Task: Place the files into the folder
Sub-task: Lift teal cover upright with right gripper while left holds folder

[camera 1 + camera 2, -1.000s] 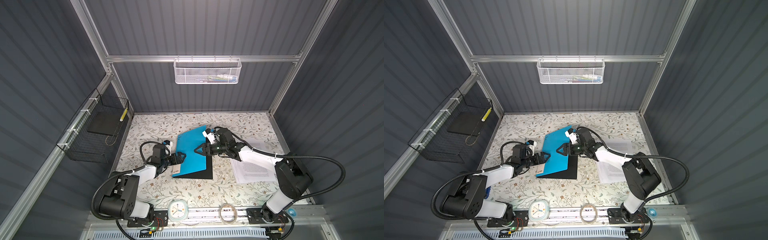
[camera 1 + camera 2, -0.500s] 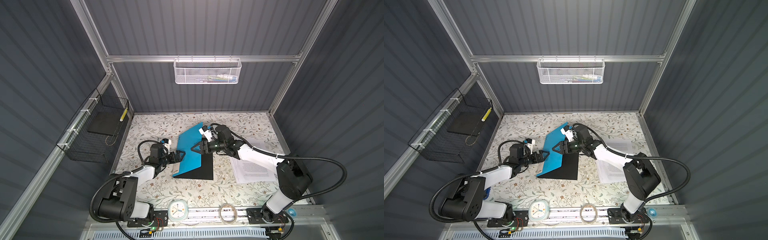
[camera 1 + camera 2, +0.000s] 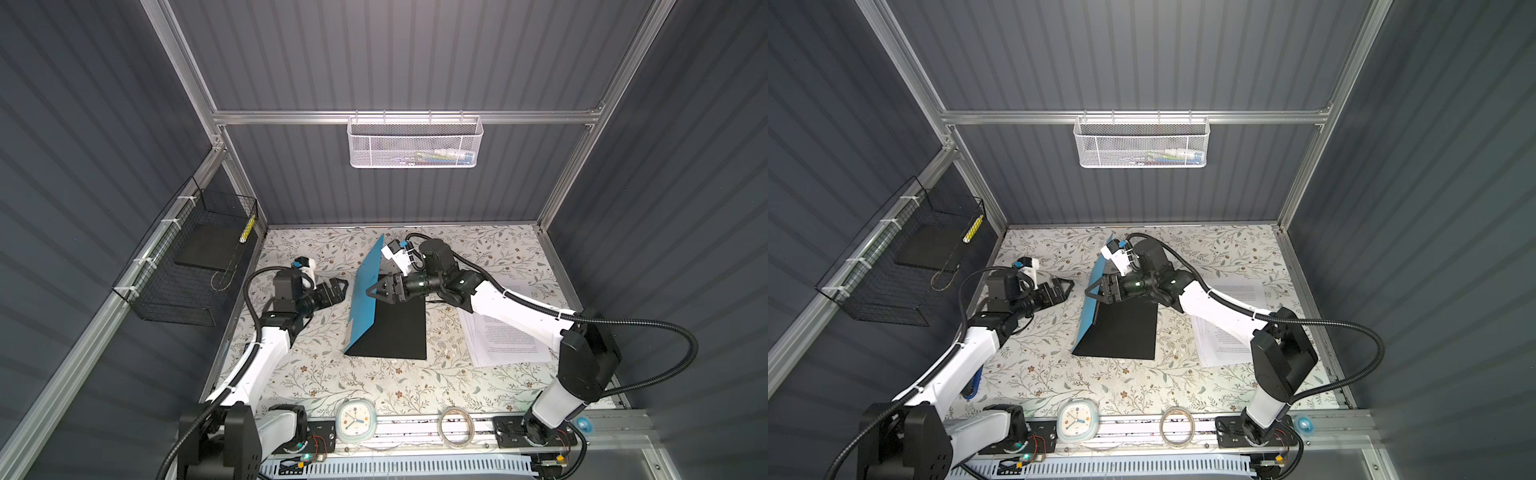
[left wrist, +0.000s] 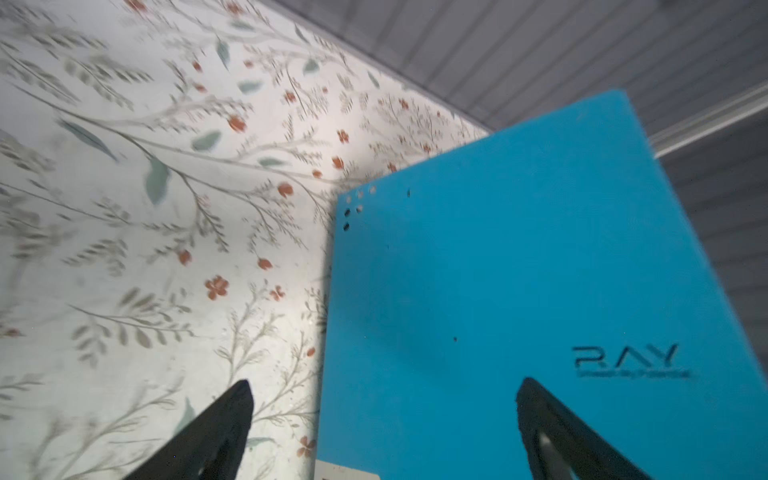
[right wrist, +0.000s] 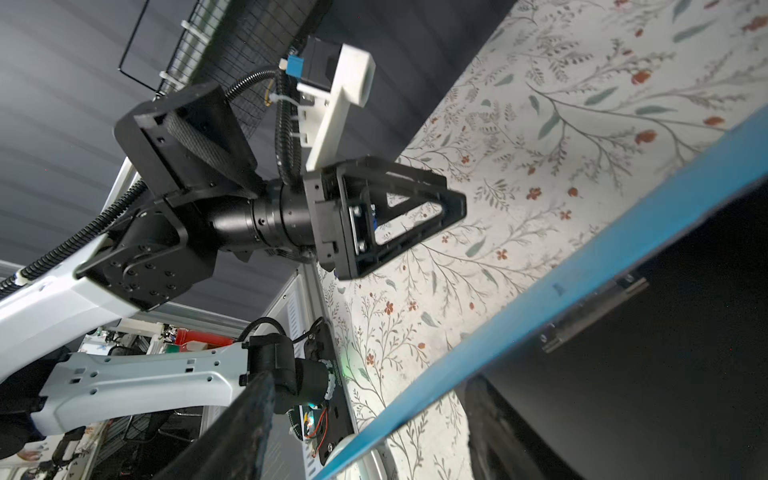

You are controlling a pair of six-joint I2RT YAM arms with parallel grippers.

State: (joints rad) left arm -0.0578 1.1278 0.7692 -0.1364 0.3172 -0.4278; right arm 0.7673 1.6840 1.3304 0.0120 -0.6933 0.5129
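Clock [image 3: 353,420]: lies on the front rail [image 3: 407,424], nearest the viewer, beside a ring of tape [image 3: 456,432].
Counter [image 3: 332,374]: flower-patterned, carrying the task's things.
Files [image 3: 511,345]: thin stack of printed white sheets, flat on the counter's right side, partly under the right arm [image 3: 519,316], just beside the folder [image 3: 395,332] and not yet inside.
Files handling: probably light, floppy, slippery, apt to fan; pinching one edge through the whole stack looks best.
Folder: open at mid-counter, black inner face lying flat, blue cover [image 3: 363,303] raised nearly upright on the robot's left side.
Folder handling: cover looks stiff but likely to fall shut unless propped.
Right end effector [image 3: 371,291]: released, jaws apart on either side of the raised cover's free edge, seemingly propping rather than pinching it.
Left end effector [image 3: 343,286]: released wide, just beside the cover's blue outer face, apart from it.
Far walls: white mesh basket [image 3: 415,143] at the back, black wire basket [image 3: 187,270] on the left.
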